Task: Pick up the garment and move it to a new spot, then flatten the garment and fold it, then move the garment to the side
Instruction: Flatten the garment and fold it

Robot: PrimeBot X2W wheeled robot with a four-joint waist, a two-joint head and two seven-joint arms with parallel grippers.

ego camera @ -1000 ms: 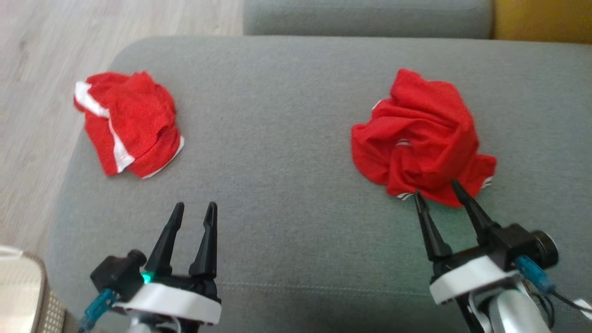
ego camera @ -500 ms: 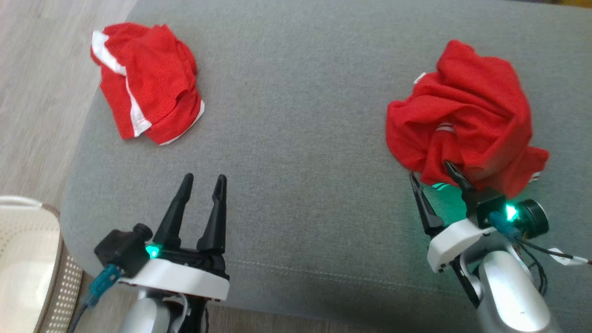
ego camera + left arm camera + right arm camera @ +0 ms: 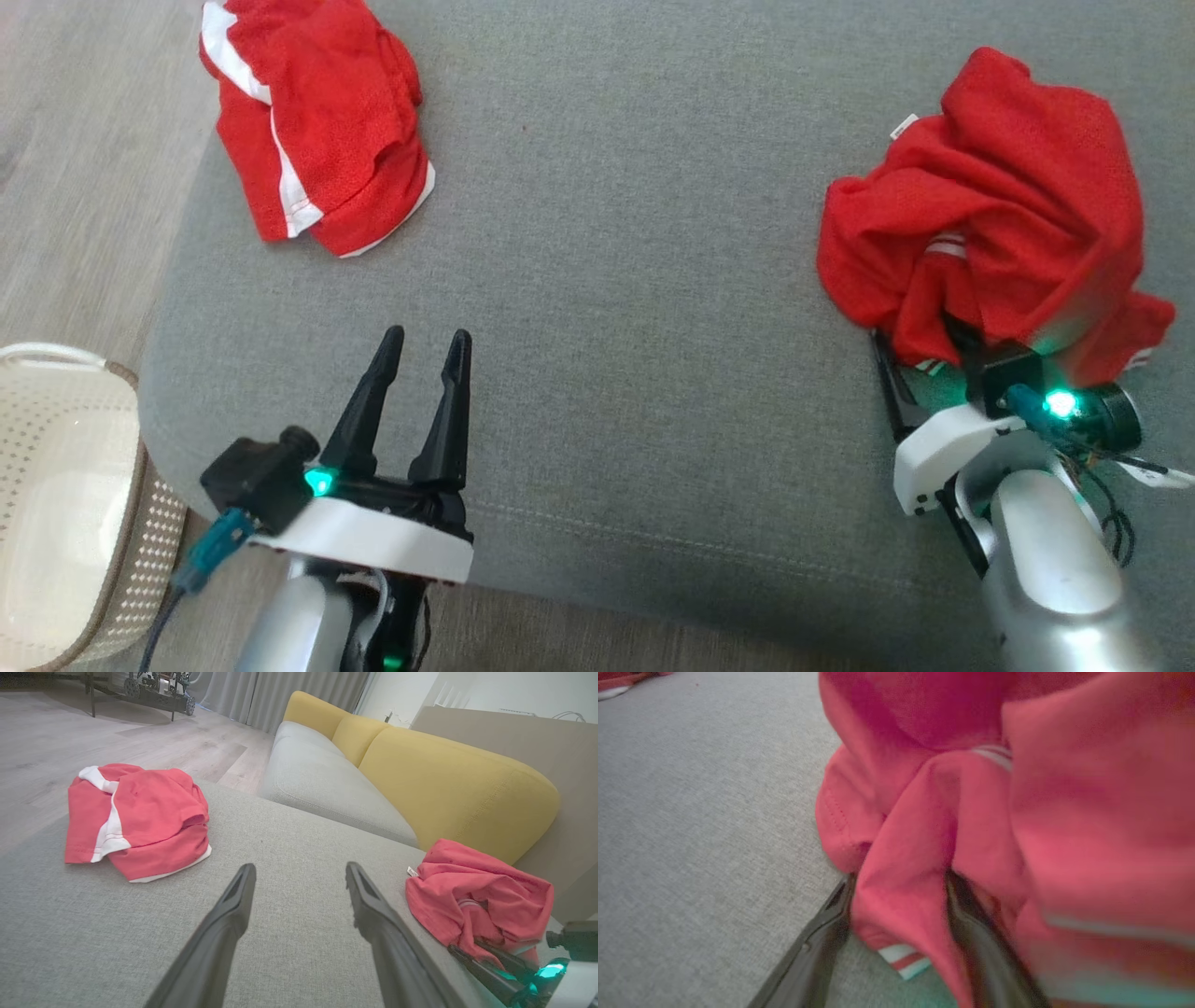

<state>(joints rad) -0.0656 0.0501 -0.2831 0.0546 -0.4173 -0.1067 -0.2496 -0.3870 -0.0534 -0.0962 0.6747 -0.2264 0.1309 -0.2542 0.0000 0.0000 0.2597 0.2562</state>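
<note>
Two garments [image 3: 317,121] [image 3: 1008,187], two tools [image 3: 428,331] [image 3: 920,350]

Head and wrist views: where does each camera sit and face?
Head view: on the head, looking down at the grey cushion; left hand lower left, right hand lower right, at the crumpled garment.
Left wrist view: low over the cushion, looking along its open fingers toward the yellow sofa.
Right wrist view: close up against the crumpled garment, cloth between its fingers.
Shared: all three show that garment; head and left wrist also show the other red garment.
</note>
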